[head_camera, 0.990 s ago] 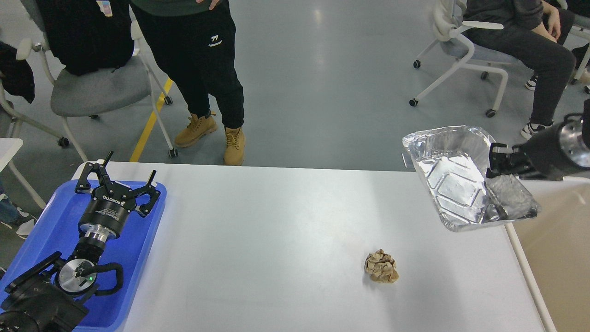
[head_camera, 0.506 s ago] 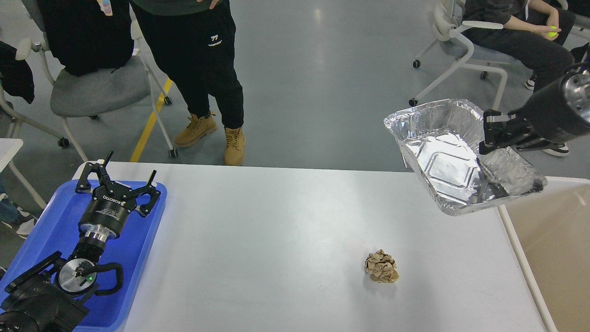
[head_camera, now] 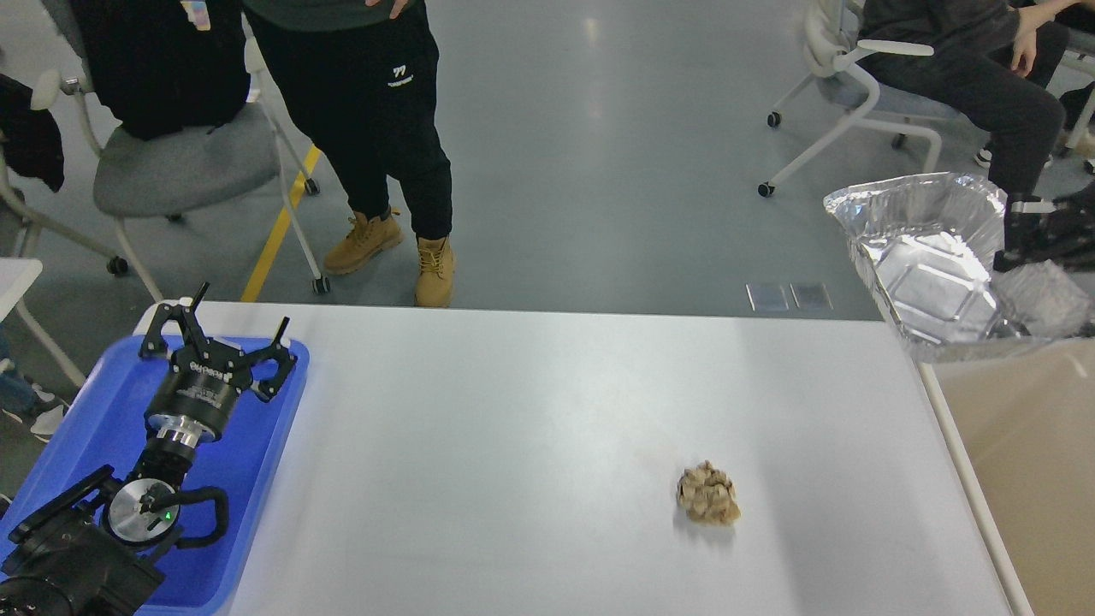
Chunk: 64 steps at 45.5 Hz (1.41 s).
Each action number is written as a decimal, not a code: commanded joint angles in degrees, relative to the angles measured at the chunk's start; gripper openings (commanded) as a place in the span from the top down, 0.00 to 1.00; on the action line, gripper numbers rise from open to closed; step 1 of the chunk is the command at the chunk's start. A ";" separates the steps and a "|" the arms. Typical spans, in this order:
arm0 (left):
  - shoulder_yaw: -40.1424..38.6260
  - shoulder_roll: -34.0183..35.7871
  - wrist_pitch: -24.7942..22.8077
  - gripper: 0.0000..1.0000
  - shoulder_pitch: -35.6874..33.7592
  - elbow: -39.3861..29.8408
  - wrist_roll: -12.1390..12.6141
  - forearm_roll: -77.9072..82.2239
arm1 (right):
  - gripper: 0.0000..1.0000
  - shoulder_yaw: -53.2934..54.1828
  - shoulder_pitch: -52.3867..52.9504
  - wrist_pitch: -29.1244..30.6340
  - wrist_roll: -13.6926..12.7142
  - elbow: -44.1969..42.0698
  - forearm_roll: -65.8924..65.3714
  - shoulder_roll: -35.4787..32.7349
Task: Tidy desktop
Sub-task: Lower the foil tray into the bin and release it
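The white desktop (head_camera: 530, 428) fills the middle of the head view. A crumpled brown paper ball (head_camera: 707, 494) lies on it towards the front right. My right gripper (head_camera: 1018, 248) is shut on the rim of a crumpled silver foil tray (head_camera: 932, 257) and holds it in the air past the desktop's right far corner, above the beige bin (head_camera: 1026, 462). My left gripper (head_camera: 218, 329) is open and empty, hovering over the blue plastic tray (head_camera: 103, 402) at the left edge.
A person in tan boots (head_camera: 393, 248) stands just behind the desktop's far edge. A grey office chair (head_camera: 171, 162) stands at the back left. A seated person on a white wheeled chair (head_camera: 864, 94) is at the back right.
My right gripper has carried the foil tray up and then to the right, off the desktop's right end to above the beige bin. The left arm and the paper ball have not moved.
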 commanded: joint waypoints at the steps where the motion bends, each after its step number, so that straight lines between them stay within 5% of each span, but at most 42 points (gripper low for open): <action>1: -0.01 0.00 0.00 0.01 0.00 0.02 0.00 0.00 | 1.00 0.70 -14.76 4.92 1.92 -19.31 -1.19 -5.28; 13: -0.01 0.00 0.00 0.01 0.00 0.02 -0.09 0.00 | 1.00 10.62 -38.75 6.24 2.45 -39.09 -1.01 -8.62; 33: -0.01 0.00 0.00 0.01 0.00 0.02 -0.09 0.00 | 1.00 29.87 -64.78 5.36 0.87 -56.67 -0.31 -7.31; 52: -0.01 0.00 0.00 0.01 0.00 0.02 -0.09 0.00 | 1.00 43.15 -77.71 -6.06 -9.15 -59.32 -0.75 -2.03; 63: -0.01 0.00 0.00 0.01 0.00 0.02 -0.09 0.00 | 1.00 44.20 -78.94 -9.05 -9.85 -59.32 -1.19 -1.77; 64: -0.01 0.00 0.00 0.01 0.00 0.02 -0.09 0.00 | 0.94 44.12 -79.11 -9.31 -9.85 -59.32 -1.19 -1.77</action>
